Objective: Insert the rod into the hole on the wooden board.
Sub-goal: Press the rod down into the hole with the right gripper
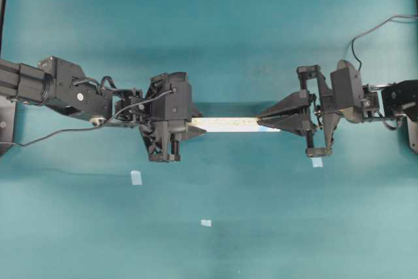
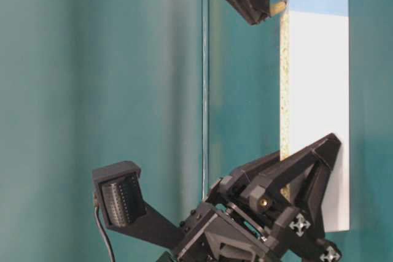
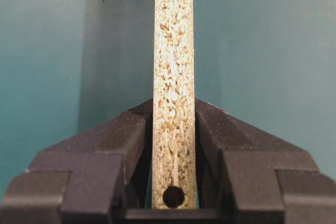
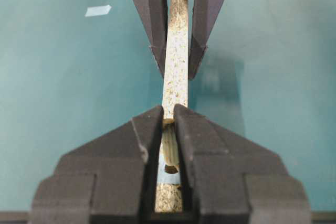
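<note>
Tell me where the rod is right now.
The rod sits clamped in the right gripper, its tip at the wooden board's speckled edge, level with the blue band in the table-level view.

Both arms were matte black, built of blocky housings and angular brackets. The left gripper point(image 1: 196, 124) and right gripper point(image 1: 261, 122) had wedge-shaped fingers tapering to points. Black cables looped along each arm, and small silver cross-head screws dotted the left gripper's mount.
</note>
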